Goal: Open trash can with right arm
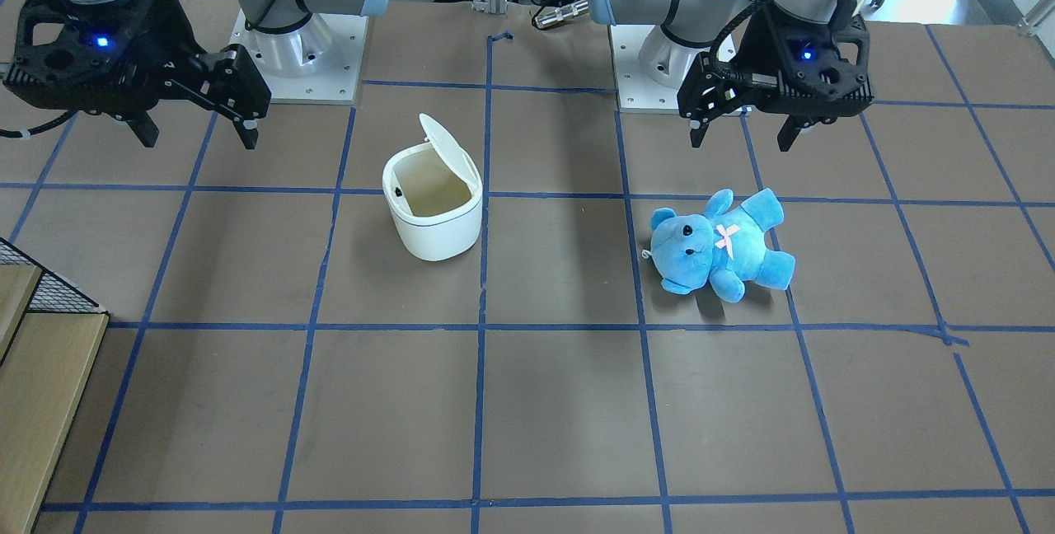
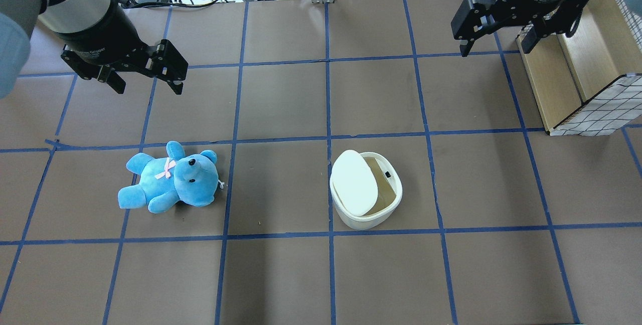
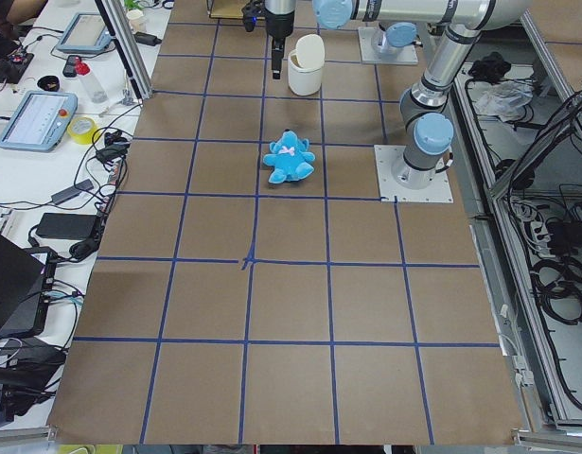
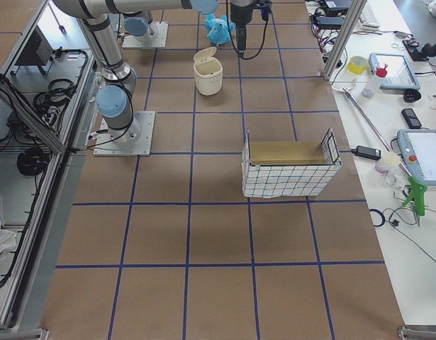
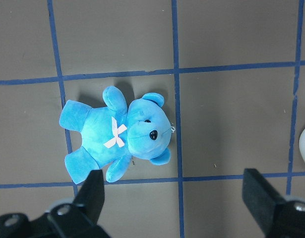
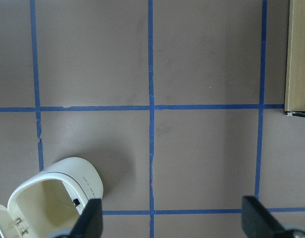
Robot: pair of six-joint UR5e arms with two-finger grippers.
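My right claw (image 1: 201,138) hung released, fingers spread, well apart from the trash can (image 1: 437,237). It stood with its lid raised, brown tabletop (image 1: 560,402) showing all round its rim, and the teddy (image 1: 721,245) lay well beyond it.

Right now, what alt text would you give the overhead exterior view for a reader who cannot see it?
A small white trash can stands on a brown gridded table with its flip lid raised, the inside showing. A blue teddy bear lies to its left. The left gripper and right gripper hang open over the table's far side, touching nothing.
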